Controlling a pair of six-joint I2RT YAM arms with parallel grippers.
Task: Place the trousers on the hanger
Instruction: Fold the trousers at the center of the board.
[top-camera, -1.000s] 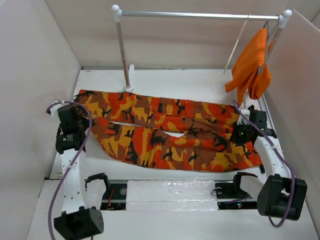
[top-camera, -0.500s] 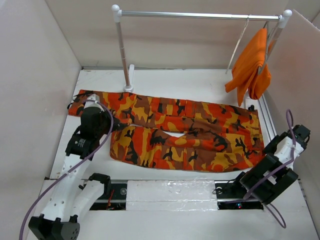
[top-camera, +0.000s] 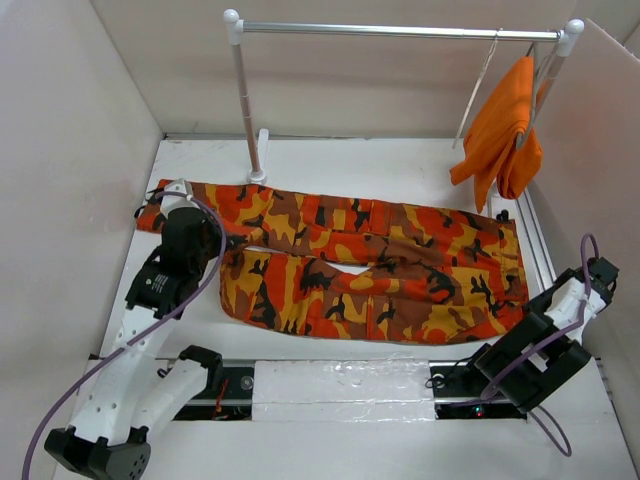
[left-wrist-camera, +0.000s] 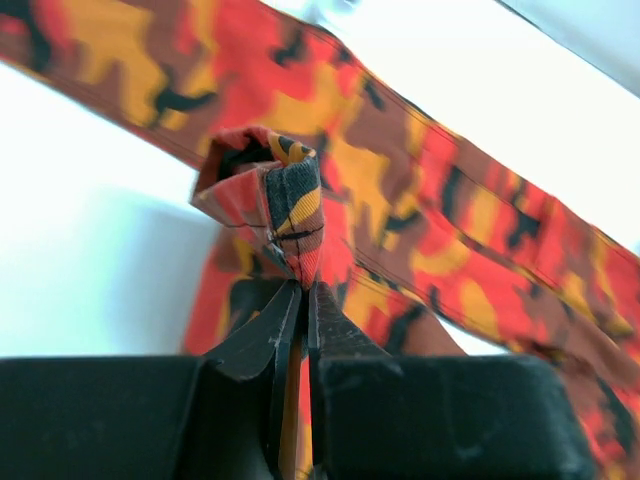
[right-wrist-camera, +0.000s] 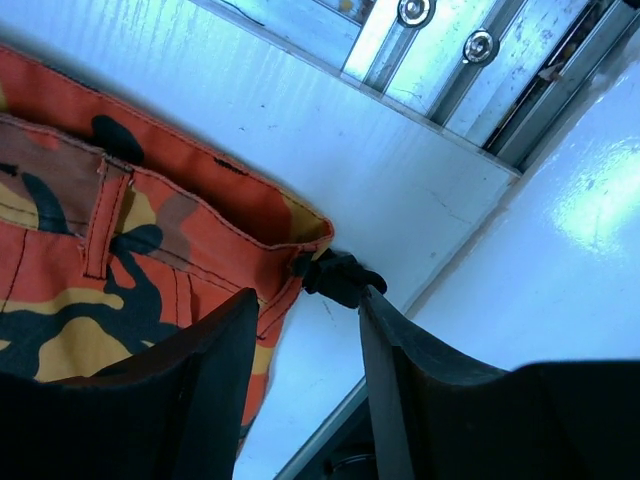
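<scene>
The camouflage trousers (top-camera: 360, 265) lie flat across the table, waist to the right, legs to the left. My left gripper (top-camera: 220, 244) is shut on a bunched fold of the near leg's cuff (left-wrist-camera: 285, 215), lifted well off the table. My right gripper (top-camera: 600, 270) is open and empty at the table's right edge; in its wrist view the jaws (right-wrist-camera: 305, 320) stand over the waistband corner (right-wrist-camera: 285, 235) and a black cord knot (right-wrist-camera: 338, 277). A thin pale hanger bar (top-camera: 478, 88) hangs from the rail beside the orange garment.
A silver rail (top-camera: 400, 31) on white posts spans the back, its left post (top-camera: 246, 110) standing just behind the trousers. A plain orange garment (top-camera: 502, 128) hangs at the rail's right end. White walls enclose the table; a metal track (right-wrist-camera: 470, 60) runs along the right side.
My left gripper moved right with the near leg's cuff and folded it inward. My right gripper left the waistband and drew back to the right edge. Little has moved in the last half second.
</scene>
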